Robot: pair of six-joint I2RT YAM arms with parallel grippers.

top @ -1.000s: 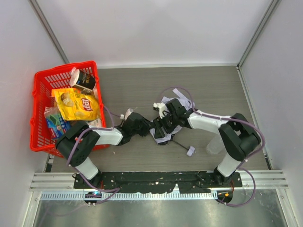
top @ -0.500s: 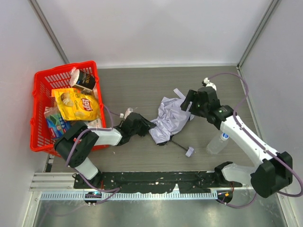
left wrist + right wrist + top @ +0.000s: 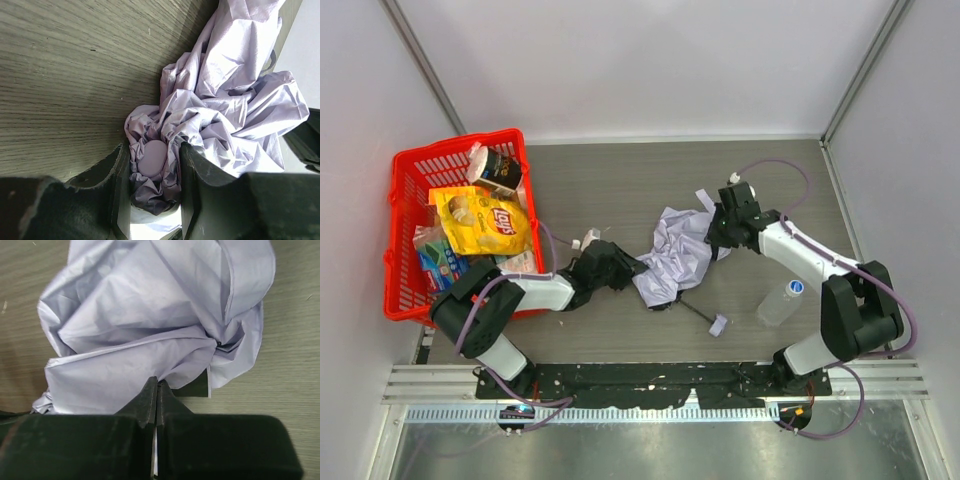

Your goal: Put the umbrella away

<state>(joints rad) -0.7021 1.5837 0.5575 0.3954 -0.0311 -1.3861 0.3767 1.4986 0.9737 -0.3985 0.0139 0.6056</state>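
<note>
While the left gripper [image 3: 636, 268] stays clamped on the umbrella [image 3: 675, 255], the right gripper [image 3: 716, 238] is back from the right edge, pinching fabric.

I've got two arms on screen: the left arm [image 3: 535, 291] and the right arm [image 3: 798, 254], both smooth white shells between chunky black joints. Thin lavender-grey cables [image 3: 775, 163] loop off each one. On the wrist feeds, the jaws are matte black and blocky, tapering toward the tips.
</note>
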